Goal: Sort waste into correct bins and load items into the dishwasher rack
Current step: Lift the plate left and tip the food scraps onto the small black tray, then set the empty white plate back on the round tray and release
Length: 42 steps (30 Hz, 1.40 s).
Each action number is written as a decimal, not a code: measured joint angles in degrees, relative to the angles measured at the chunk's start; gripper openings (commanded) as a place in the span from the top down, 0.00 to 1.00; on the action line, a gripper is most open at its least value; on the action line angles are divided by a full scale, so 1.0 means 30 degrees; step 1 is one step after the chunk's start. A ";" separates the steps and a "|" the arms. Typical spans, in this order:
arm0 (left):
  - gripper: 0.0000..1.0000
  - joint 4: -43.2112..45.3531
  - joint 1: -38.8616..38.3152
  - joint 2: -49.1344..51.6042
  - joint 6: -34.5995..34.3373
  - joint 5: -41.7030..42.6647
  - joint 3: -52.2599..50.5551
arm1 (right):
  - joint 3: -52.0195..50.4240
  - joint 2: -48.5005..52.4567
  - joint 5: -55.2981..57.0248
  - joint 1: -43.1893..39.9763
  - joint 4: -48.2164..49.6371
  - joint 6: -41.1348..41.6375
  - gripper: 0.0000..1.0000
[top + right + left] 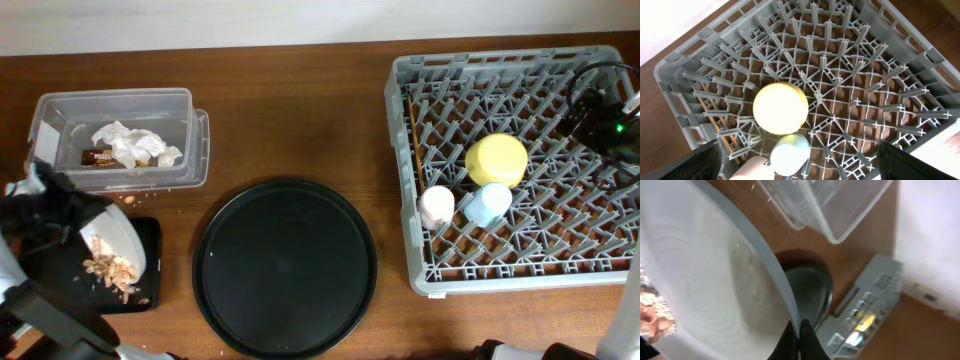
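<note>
My left gripper (798, 336) is shut on the rim of the pale grey plate (118, 240), which tilts over the shallow black tray (150, 235); beige crumbs (110, 270) lie at the plate's lower edge and on the tray. The plate (710, 275) fills the left half of the left wrist view. The clear tub (120, 105) holds white tissue (135, 147) and a gold-brown wrapper (97, 157). The grey rack (520, 270) holds the yellow bowl (496, 158), pink cup (436, 205), light-blue cup (489, 203) and chopsticks (414, 150). My right gripper (797, 165) is open above the rack.
A large round black tray (285, 265) lies between the bins and the rack. A few crumbs (128, 200) lie on the wooden table between the tub and the black tray. The tub's lid sticks out at its right side (203, 140).
</note>
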 measured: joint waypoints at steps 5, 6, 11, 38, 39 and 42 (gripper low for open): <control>0.99 -0.0328 0.3184 -0.0036 0.3133 0.5107 -0.1042 | 0.0000 0.0000 0.0000 0.0000 0.0007 0.0007 0.01; 0.99 -0.0357 0.3577 -0.0044 0.3519 0.5697 -0.1377 | 0.0000 0.0000 -0.0015 0.0000 0.0015 0.0007 0.01; 0.99 -0.1668 0.5909 -0.0058 0.6696 0.9231 -0.3366 | 0.0000 0.0000 -0.0007 0.0000 0.0007 0.0000 0.01; 0.99 -0.1056 -1.2327 -1.0214 0.1647 0.0342 -0.4175 | 0.0000 0.0015 0.0000 0.0000 0.0000 0.0015 0.01; 0.99 0.0787 -1.5824 -1.0265 -0.1617 -0.2098 -0.4619 | 0.0000 0.0015 0.0000 0.0000 0.0015 0.0007 0.01; 0.99 0.3840 -2.2039 -1.0010 -0.6433 -0.6251 -0.6171 | 0.0000 0.0022 -0.0007 0.0000 -0.0007 0.0015 0.01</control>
